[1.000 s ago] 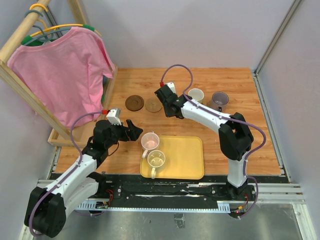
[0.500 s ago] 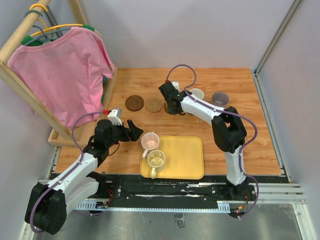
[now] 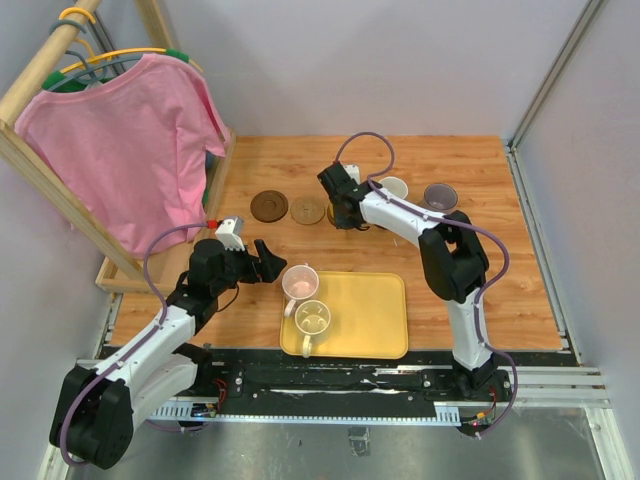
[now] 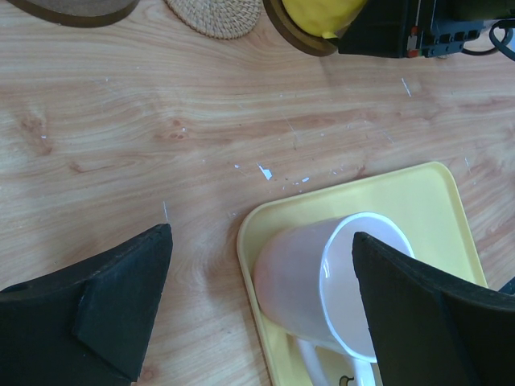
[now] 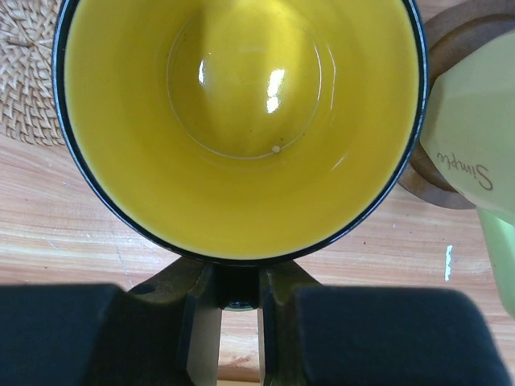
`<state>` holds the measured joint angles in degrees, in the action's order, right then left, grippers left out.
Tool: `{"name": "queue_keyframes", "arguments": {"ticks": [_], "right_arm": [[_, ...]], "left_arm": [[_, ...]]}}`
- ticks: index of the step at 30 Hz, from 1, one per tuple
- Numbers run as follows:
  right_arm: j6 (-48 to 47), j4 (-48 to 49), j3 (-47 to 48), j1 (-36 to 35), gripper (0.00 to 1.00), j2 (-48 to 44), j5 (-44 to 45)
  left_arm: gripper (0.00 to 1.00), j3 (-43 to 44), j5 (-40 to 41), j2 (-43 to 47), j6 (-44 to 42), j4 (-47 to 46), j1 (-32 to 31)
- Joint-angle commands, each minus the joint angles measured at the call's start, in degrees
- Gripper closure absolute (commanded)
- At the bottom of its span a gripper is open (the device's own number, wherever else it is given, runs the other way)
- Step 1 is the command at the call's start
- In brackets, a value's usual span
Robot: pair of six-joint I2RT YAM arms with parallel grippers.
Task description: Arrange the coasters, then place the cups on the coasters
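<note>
Caught at the placing of the yellow cup (image 5: pixel 241 121). Gripped by its handle in the clenched right gripper (image 5: pixel 239 293), over a dark wooden coaster (image 4: pixel 291 34) at the far middle of the table (image 3: pixel 480 260). Flanked by a woven coaster (image 5: pixel 24 72) on the left and, just to the right, by a pale green cup (image 5: pixel 475 121) on a second dark coaster (image 5: pixel 430 183). Could not tell from any view whether the base was already resting on the disc. Judged best completed by lowering straight down until seated flat and centred. Then by parting the fingers only enough to free the handle, and drawing back along the handle's line toward the near side, clear of the green cup close by. Found the left gripper (image 3: pixel 262 262) released, jaws spread wide, at the near left. Aimed toward, but apart from, the pink cup (image 4: pixel 322 281), which stood on the far left corner of the yellow tray (image 4: pixel 418 209) and waited for a coaster of its own. Read, in slanted script on the green cup's wall, one word that looked like "Simple". Made out no other brand, label or lettering.
</note>
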<state>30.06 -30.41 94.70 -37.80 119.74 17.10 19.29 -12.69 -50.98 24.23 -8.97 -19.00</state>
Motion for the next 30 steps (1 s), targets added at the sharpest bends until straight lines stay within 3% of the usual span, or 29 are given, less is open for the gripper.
{"name": "queue_keyframes", "arguments": {"ticks": [1,26,30], "right_arm": [[1.66,2.20,3.28,1.25,0.99,0.44,0.12],[4.43,-1.22,2.53,1.41,0.99,-0.50,3.50],[4.29,-1.56,2.69,1.46,0.87,-0.36,3.01]], "left_arm": [[0.03,1.37,-0.63,0.01,-0.80,-2.04,-0.49],[0.03,1.06,-1.13,0.22,-0.42,-2.05,-0.49],[0.03,0.98,-1.28,0.44,-0.32,-2.13,-0.46]]}}
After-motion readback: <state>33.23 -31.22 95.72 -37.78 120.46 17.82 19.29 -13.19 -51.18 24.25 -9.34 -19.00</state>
